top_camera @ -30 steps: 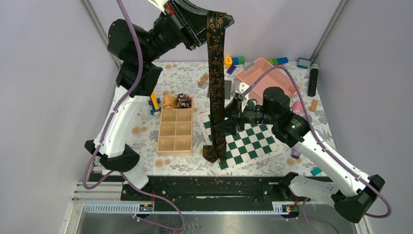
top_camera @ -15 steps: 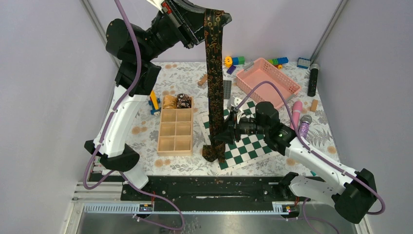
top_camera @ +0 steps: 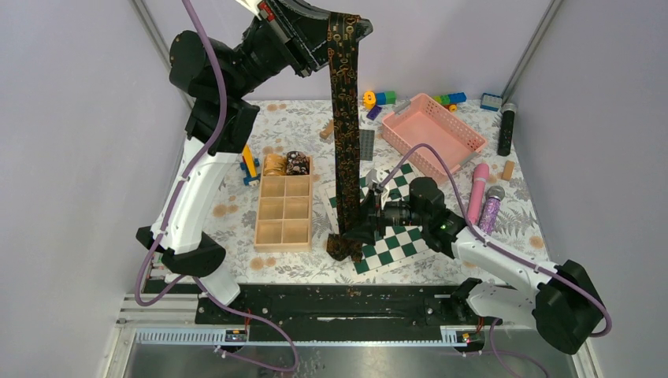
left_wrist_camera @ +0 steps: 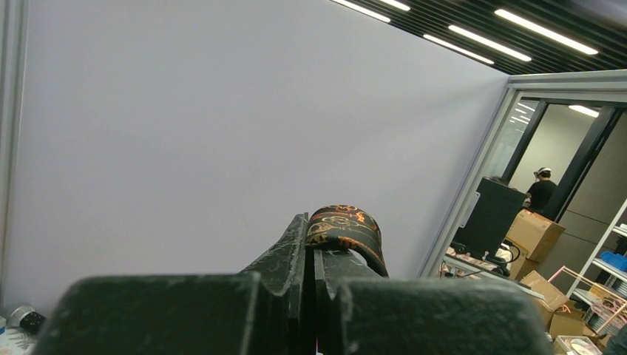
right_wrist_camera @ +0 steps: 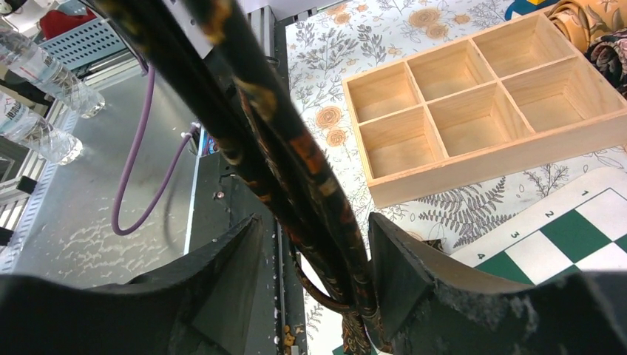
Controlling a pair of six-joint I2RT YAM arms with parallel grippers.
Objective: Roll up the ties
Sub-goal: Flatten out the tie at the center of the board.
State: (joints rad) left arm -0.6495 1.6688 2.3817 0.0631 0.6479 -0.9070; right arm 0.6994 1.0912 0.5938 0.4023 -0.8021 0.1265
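Observation:
A dark brown-black tie with an orange-gold pattern hangs straight down from my left gripper, raised high at the back. The left gripper is shut on the tie's fold. The tie's lower end rests bunched on the table beside the checkerboard. My right gripper is open, its fingers on either side of the hanging tie low down, the right finger close against it. Two rolled ties, a golden-tan coil and a dark coil, sit in the wooden box's far compartments.
The wooden compartment box stands left of the green-white checkerboard. A pink basket, toy bricks, a black cylinder, a pink tube and a purple microphone lie at the back and right.
My right arm has moved down, bringing its open gripper lower round the hanging tie near the table. The left gripper and the tie have barely moved.

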